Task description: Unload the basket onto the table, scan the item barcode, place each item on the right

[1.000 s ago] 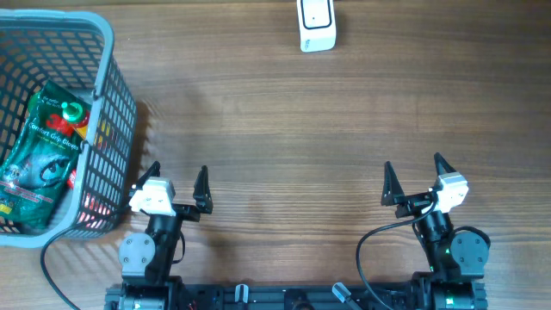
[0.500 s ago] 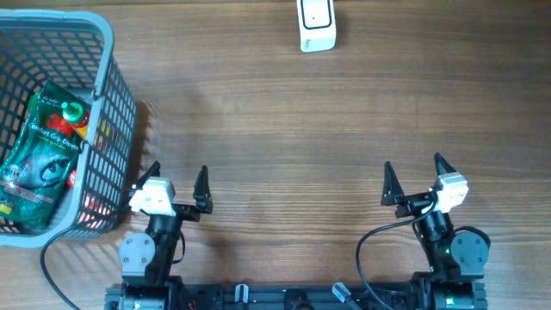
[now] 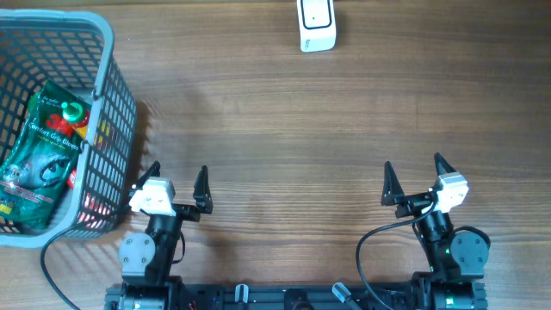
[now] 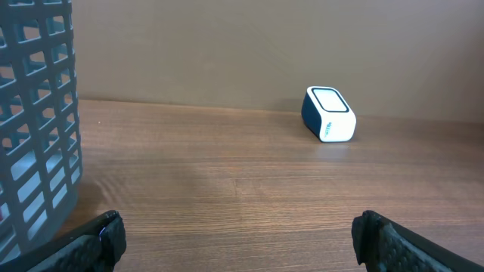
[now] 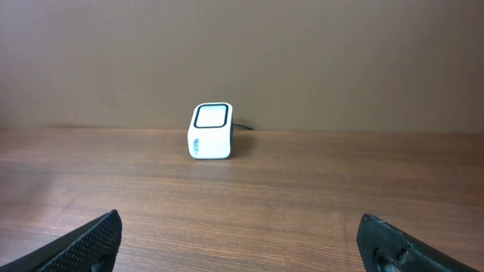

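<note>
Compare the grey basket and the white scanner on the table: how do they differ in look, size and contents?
The basket is an open grey lattice; the scanner is a solid white box with a dark-framed window. The basket is much larger than the scanner. The basket holds a green packet; the scanner holds nothing. Both stand on the wooden table.

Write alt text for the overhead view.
The left gripper and right gripper sit open and empty at the near edge of a brown wooden table. A grey plastic mesh basket at left holds a green printed packet; a small white box-shaped barcode scanner stands at the far edge.
</note>
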Controlling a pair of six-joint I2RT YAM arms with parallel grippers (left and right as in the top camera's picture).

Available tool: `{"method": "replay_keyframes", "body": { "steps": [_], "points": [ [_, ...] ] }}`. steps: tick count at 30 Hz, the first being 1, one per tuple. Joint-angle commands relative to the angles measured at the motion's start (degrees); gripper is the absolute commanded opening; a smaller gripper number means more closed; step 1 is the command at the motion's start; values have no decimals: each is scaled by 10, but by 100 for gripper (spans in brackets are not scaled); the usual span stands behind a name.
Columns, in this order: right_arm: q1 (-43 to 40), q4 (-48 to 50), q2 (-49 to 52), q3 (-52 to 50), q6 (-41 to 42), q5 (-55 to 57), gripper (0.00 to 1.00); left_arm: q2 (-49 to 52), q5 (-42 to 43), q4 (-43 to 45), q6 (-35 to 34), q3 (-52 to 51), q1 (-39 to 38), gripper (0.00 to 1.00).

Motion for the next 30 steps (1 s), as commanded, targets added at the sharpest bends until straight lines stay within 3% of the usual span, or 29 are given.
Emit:
{"method": "replay_keyframes", "body": {
  "steps": [1, 22, 30],
  "points": [
    [3, 2, -6, 0, -5, 7, 100, 0, -5, -2, 7, -3, -3, 100],
    [3, 2, -6, 0, -5, 7, 100, 0, 23, 10, 0, -3, -3, 100],
    [3, 2, -6, 0, -5, 7, 100, 0, 60, 21, -75, 40, -3, 100]
  ]
}}
